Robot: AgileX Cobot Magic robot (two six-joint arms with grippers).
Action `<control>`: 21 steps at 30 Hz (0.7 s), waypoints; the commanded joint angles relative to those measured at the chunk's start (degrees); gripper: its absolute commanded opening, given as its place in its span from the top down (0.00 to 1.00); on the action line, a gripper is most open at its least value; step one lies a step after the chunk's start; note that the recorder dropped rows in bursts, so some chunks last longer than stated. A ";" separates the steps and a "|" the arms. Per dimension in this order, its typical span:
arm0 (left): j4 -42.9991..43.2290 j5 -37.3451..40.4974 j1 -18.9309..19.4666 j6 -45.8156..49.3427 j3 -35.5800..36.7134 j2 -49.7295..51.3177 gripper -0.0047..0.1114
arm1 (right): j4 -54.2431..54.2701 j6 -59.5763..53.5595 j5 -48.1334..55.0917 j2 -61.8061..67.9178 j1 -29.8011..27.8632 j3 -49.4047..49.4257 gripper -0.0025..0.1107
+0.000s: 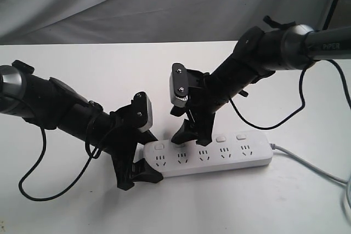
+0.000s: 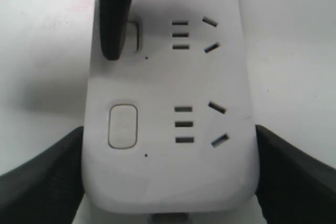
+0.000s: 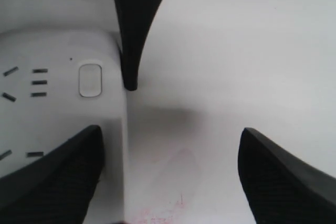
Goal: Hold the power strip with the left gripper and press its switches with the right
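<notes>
"Starting with the table [image 1: 82, 206]: where do we find the power strip [image 1: 211, 156]?"

"We see it flat on the white top. Its long axis runs left to right across the exterior view, and the grey cord [image 1: 307, 163] trails off its right end."

"Which arm do we count nearer?"

"Both are on it. The left gripper [image 1: 151, 158] straddles the rounded left end with a finger against each long side, so we judge it clamped on the strip. The right gripper [image 1: 192, 132] stands over it from the far side, jaws spread wide and holding nothing. One finger [image 2: 115, 19] sits over the second of its switches [image 1: 222, 139]; the other hangs past the rear edge."

"So we press straight down, then work rightward along the strip's length?"

"That is our reading. The first switch [image 2: 123, 126] lies bare beside that finger."

"Any writing?"

"We read 'PiPER' [image 1: 332, 45] on the right arm [image 1: 285, 47]. The red marks by its gripper are too small to make out, and we find no lettering on the strip."
</notes>
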 commanded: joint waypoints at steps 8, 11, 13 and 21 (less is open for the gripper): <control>-0.16 -0.51 -0.35 -0.47 -0.08 -0.24 0.96 | -4.17 -2.40 -2.53 1.78 0.02 1.32 0.39; -0.16 -0.51 -0.35 -0.47 -0.08 -0.24 0.96 | -3.27 -2.48 -1.44 0.43 0.02 1.32 0.39; -0.16 -0.51 -0.35 -0.38 -0.08 -0.24 0.96 | -2.40 -2.48 0.15 -1.55 0.02 1.32 0.39; -0.16 -0.51 -0.35 -0.38 -0.08 -0.24 0.96 | 3.62 -2.64 1.99 -5.31 0.02 1.32 0.39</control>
